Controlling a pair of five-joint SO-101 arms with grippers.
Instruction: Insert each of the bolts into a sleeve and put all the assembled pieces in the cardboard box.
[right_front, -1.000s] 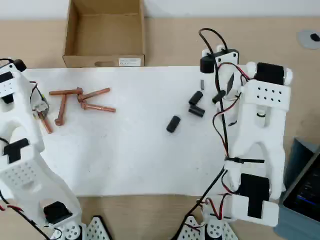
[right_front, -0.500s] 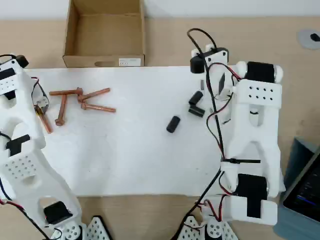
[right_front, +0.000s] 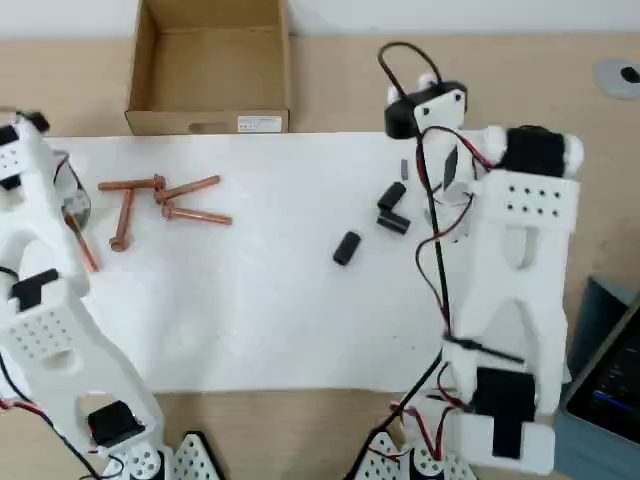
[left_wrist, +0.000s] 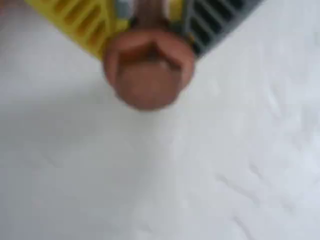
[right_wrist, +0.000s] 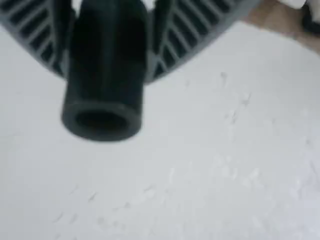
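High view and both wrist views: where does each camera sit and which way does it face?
High view: fixed above the table, looking down on the white mat, cardboard box, loose bolts and loose sleeves; both arms show.
Left wrist view: on the left wrist, facing the mat past the left gripper, shut on a bolt.
Right wrist view: on the right wrist, facing the mat past the right gripper, shut on a sleeve.
Shared: all three see the mat; the high view also shows that bolt.

High view: fixed overhead camera looking straight down on the whole mat (right_front: 260, 300). Wrist views: each very close above that same mat, facing down past a held bolt (left_wrist: 148, 75) or sleeve (right_wrist: 105, 75).
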